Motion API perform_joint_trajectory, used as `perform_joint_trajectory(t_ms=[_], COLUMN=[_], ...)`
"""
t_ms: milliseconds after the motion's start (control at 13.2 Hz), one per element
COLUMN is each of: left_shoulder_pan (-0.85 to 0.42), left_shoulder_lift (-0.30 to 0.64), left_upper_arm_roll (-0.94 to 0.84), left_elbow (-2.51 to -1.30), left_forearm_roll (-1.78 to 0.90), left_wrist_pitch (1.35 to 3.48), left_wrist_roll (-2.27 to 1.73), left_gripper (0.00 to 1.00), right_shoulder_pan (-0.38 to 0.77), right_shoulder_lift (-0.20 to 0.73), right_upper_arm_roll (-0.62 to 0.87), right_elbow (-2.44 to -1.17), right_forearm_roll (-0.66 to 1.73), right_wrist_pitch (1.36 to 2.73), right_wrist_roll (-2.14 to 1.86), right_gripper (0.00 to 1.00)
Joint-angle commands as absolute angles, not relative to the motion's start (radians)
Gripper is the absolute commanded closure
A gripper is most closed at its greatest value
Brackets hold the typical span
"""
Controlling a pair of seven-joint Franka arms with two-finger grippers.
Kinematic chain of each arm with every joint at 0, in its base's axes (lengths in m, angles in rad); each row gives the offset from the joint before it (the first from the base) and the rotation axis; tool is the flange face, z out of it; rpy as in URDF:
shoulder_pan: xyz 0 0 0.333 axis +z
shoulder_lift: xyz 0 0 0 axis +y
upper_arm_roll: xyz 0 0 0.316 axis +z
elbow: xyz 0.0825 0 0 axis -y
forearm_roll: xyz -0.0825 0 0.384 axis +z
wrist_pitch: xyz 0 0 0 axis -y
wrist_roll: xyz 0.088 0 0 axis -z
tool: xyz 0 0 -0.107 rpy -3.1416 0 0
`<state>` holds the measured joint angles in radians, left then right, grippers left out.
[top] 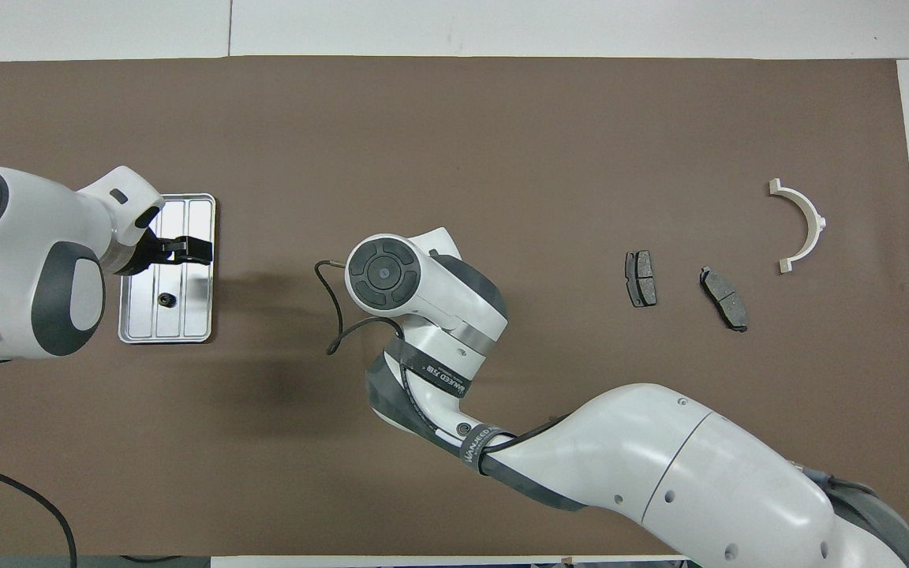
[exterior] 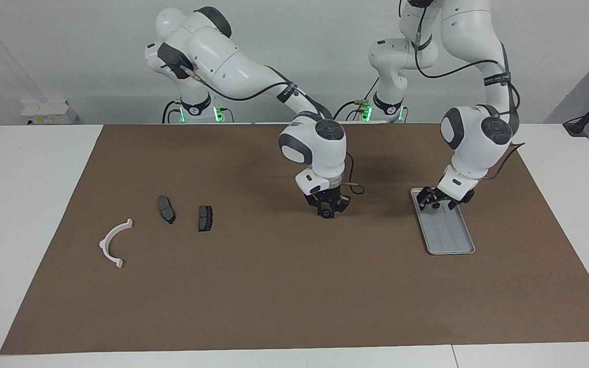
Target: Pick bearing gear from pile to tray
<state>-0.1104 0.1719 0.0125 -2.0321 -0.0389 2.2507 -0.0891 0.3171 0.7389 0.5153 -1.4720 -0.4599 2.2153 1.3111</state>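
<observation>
Already placed: gear, loose in the tray, in the half nearer the robots.
Left gripper: over the tray, fingers spread, holding nothing.
Key relation: gear lies below the left gripper, clear of its fingers; a straight lift should free the arm.
Tray axis: long side runs away from the robots.
Right gripper: over the mat, between tray and pile; grip cannot be told.
Pile: bracket, two pads; no gear seen there.

The right arm's dark strap bears white lettering that seems to read "WANJEED"; nothing else is legible.
</observation>
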Motion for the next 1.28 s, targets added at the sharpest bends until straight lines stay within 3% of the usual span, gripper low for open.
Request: perform_joint_trajectory(t_ms=[0, 529, 831, 1133, 1208], left_shoulder_pan=[-0.233, -0.366, -0.515, -0.583, -0.583], left_shoulder_lift=[0.212, 0.351, 0.425, 0.428, 0.425], left_upper_arm_roll=[0.023, 0.025, 0.029, 0.031, 0.031], left_elbow=[-1.962, -1.842, -1.775, -1.805, -1.822], left_forearm_roll=[-0.040, -0.049, -0.043, -0.034, -0.032], left_wrist_pitch=[2.246, 2.290, 2.292, 2.286, 2.289], left_wrist_roll=[-0.323, -0.572, -0.797, -0.839, -0.841], left_gripper=[0.00, 0.00, 0.00, 0.00, 0.06], right_shoulder_pan=[0.311, 0.163, 0.083, 0.023, -0.007], right_shoulder_lift=[0.730, 0.634, 0.563, 0.502, 0.488], right_upper_arm_roll=[0.517, 0.543, 0.549, 0.549, 0.549], right_elbow=[-1.467, -1.407, -1.407, -1.407, -1.405], right_forearm_roll=[-0.492, -0.435, -0.315, -0.243, -0.230], right_wrist_pitch=[2.192, 2.141, 2.057, 1.981, 1.959], right_wrist_roll=[1.348, 1.179, 0.962, 0.803, 0.743], right_gripper=[0.00, 0.00, 0.00, 0.00, 0.00])
